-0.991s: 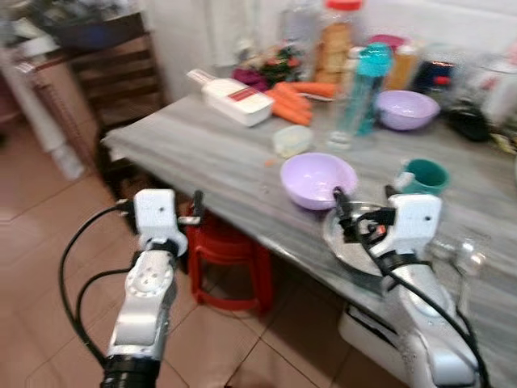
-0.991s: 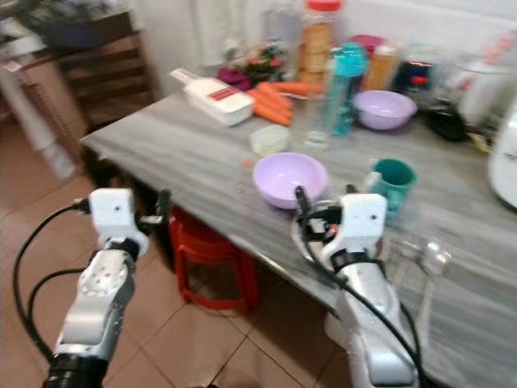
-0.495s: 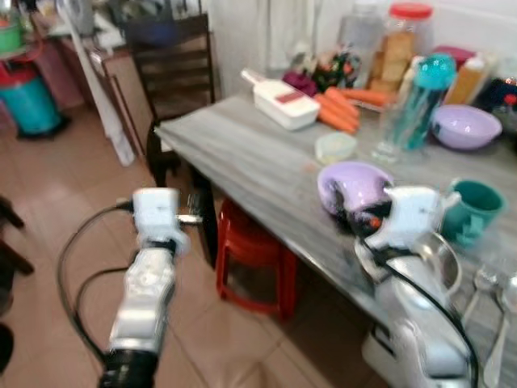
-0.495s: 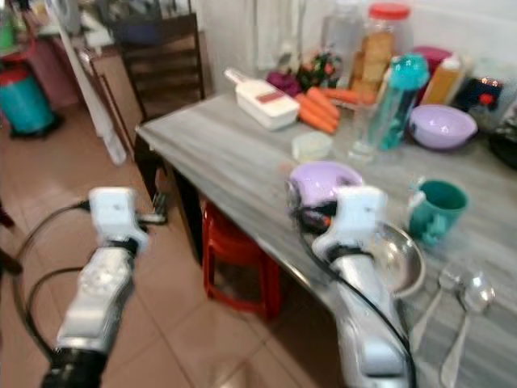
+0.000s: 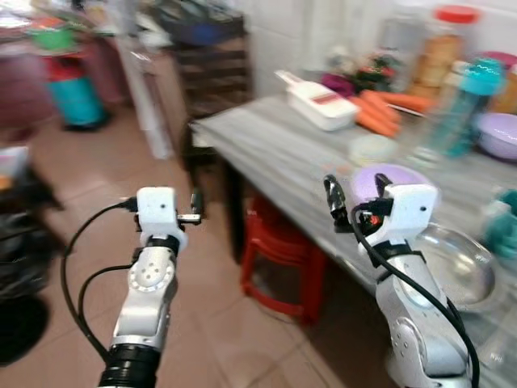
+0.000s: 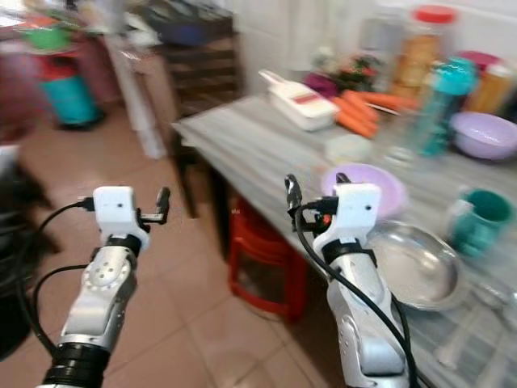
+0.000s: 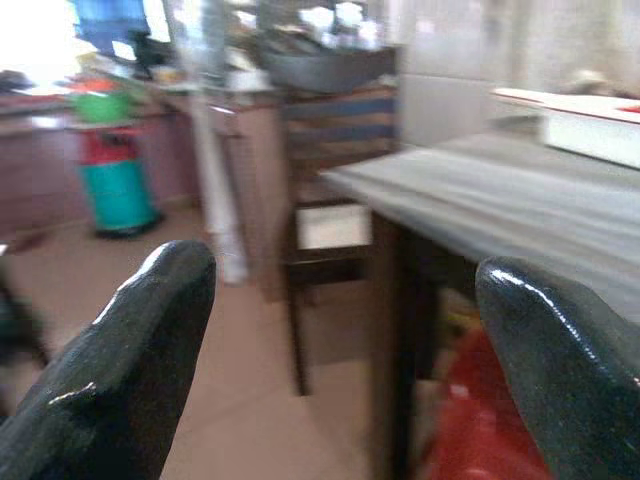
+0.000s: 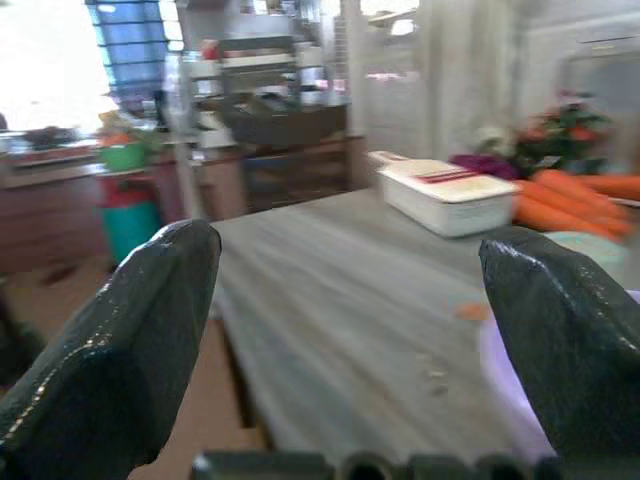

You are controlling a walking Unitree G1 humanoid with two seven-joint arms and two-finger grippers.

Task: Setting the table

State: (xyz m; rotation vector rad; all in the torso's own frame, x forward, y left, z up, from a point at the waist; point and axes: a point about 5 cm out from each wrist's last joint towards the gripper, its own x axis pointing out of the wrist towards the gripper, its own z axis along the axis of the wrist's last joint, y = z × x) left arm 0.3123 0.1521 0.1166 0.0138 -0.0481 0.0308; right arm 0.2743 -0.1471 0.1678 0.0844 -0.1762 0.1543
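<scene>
Left gripper [image 5: 194, 206]: it hung over the tiled floor [image 5: 73, 186] beside the table, well apart from any dish; in the left wrist view its two black fingers [image 7: 120, 370] stood wide apart with nothing between them.
Right gripper [image 6: 315, 190]: it was raised at the table's near edge, just before the shallow lilac plastic bowl [image 6: 380, 179]; its fingers [image 8: 120, 330] were spread wide and empty.
Task things: the round steel plate [image 6: 416, 267] lay at the near edge on the right, the teal mug [image 6: 472, 230] just beyond it; the spoons further right were too blurred to count.
Your step: you looked to be turning and walking, so let the head camera settle before you reach; then square up to the edge and come down on a rim, not into a bowl.
Surface: grey streaked table top [image 5: 275, 141], crowded at the back with a white slicer box [image 5: 319, 105], orange carrots [image 5: 388, 109] and a teal bottle [image 5: 468, 105].
Room: a red plastic stool [image 5: 279, 259] under the table, a dark wooden chair [image 5: 214, 81] at its end, a teal bin [image 5: 69, 93] far left.
</scene>
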